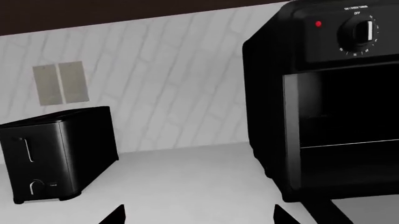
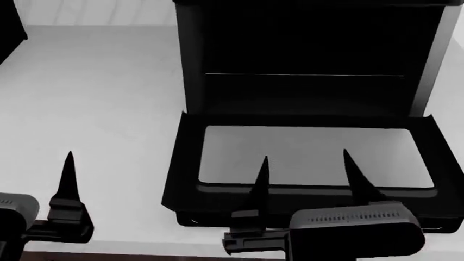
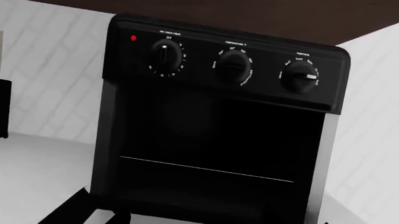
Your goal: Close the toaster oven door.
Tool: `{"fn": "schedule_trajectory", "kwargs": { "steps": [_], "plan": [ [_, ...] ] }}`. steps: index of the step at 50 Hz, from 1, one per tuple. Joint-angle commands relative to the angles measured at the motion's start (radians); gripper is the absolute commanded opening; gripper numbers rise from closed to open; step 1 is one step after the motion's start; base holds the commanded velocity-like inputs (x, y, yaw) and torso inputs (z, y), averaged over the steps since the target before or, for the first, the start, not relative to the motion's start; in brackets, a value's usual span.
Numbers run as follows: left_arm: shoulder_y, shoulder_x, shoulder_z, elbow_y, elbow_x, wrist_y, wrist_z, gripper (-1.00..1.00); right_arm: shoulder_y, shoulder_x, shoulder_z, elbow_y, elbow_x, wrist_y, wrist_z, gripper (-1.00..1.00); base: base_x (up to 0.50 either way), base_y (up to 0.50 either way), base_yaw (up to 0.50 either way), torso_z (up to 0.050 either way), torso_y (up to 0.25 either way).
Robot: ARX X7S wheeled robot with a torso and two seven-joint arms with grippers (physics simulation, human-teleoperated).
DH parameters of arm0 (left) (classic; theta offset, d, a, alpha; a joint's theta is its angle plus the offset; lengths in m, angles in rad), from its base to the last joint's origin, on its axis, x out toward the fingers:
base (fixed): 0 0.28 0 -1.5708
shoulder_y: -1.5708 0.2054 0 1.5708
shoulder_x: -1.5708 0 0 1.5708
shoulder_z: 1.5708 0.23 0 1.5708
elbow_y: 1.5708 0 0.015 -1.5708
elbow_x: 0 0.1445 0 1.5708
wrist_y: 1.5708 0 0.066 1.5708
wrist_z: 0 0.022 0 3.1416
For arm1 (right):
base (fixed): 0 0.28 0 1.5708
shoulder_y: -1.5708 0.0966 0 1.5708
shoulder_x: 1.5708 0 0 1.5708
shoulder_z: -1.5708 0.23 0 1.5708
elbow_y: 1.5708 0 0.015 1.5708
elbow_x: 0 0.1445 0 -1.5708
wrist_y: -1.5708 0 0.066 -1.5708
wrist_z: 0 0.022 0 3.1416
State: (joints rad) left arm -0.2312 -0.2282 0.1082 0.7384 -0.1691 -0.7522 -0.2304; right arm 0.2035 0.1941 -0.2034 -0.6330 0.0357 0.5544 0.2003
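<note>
Right gripper [image 2: 305, 167] hovering with pointed black fingers spread apart, above the front edge of the black-framed, pale-glass toaster oven door [image 2: 308, 155], dropped flat on the white counter [image 2: 101, 109]. Directly beyond, big black boxy toaster oven [image 3: 218, 130], cavity exposed. Left gripper [image 2: 69, 179] off beside the door; one finger visible, state unclear.

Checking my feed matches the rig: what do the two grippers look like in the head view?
Both are black. The right gripper has two slim pointed fingers on a dark rounded housing with a dotted vent strip. The left gripper shows one pointed finger beside a grey rounded housing.
</note>
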Motion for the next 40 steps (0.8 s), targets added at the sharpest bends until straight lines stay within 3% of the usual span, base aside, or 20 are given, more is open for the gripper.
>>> {"fn": "schedule_trajectory", "kwargs": {
  "steps": [1,14,40],
  "plan": [
    [0.01,-0.002,0.002,-0.011,0.002,0.024,-0.01,1.0,-0.002,0.005,0.001,0.016,0.015,-0.013,0.001,1.0,0.5,0.0,0.0,0.0,0.0],
    [0.021,-0.007,0.004,-0.011,0.001,0.033,-0.02,1.0,-0.018,0.011,0.001,0.017,0.009,-0.048,0.023,1.0,0.49,0.0,0.0,0.0,0.0],
    [0.023,-0.011,-0.002,0.001,-0.009,0.026,-0.027,1.0,-0.028,0.022,0.013,0.006,0.024,-0.037,0.029,1.0,0.0,0.0,0.0,0.0,0.0]
  ]
}}
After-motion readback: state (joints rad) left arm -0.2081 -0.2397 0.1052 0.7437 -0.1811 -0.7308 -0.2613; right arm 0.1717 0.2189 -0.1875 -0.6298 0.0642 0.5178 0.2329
